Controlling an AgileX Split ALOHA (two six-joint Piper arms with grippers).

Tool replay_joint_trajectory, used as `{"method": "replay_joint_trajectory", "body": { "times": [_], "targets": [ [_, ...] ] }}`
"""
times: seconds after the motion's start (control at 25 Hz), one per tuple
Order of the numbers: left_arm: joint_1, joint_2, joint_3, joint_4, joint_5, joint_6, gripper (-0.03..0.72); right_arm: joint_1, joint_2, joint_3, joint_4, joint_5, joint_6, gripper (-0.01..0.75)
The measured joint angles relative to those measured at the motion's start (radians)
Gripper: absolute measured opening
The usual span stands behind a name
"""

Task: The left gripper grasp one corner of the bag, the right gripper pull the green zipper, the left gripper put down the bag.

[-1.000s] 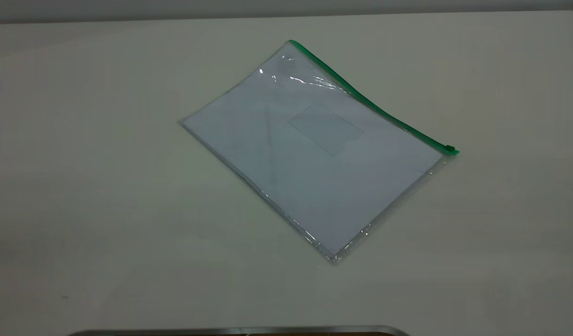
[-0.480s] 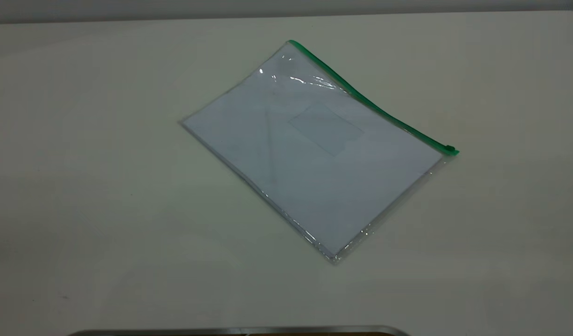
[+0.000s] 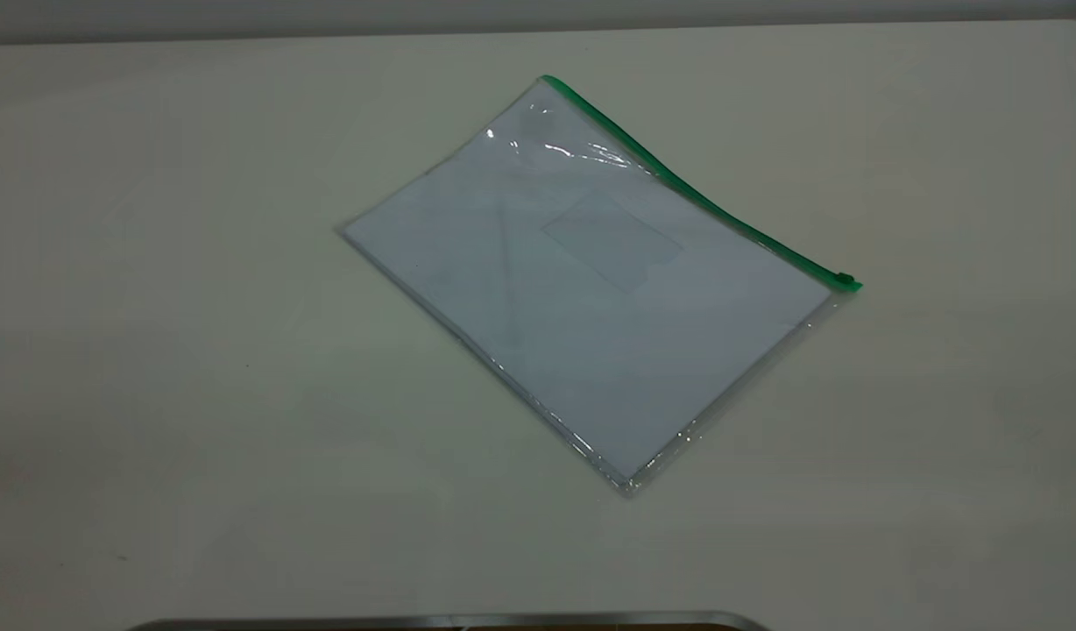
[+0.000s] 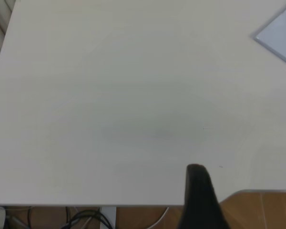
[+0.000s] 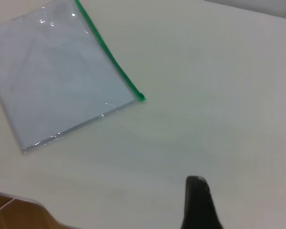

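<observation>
Flat on the matte table (image 3: 196, 263) lies the glossy, crinkled clear bag (image 3: 591, 289), green zipper (image 3: 696, 202) toward the far edge; both grippers' jaws are open.

No readable text, labels, brands or numbers in any view. The flat clear plastic bag (image 3: 591, 289) with white paper sheets inside, centre of the exterior frame, shows blank faces only (its small clear card pocket (image 3: 612, 241) included).

Left gripper (image 4: 200, 198) and right gripper (image 5: 198, 202) hover apart
</observation>
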Motion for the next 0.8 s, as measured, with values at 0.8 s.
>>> {"method": "replay_joint_trajectory", "body": {
  "times": [0.8],
  "targets": [
    [0.000, 0.000, 0.000, 0.000, 0.000, -0.001, 0.560, 0.040, 0.000, 0.000, -0.068, -0.004, 0.104, 0.518]
  ]
}}
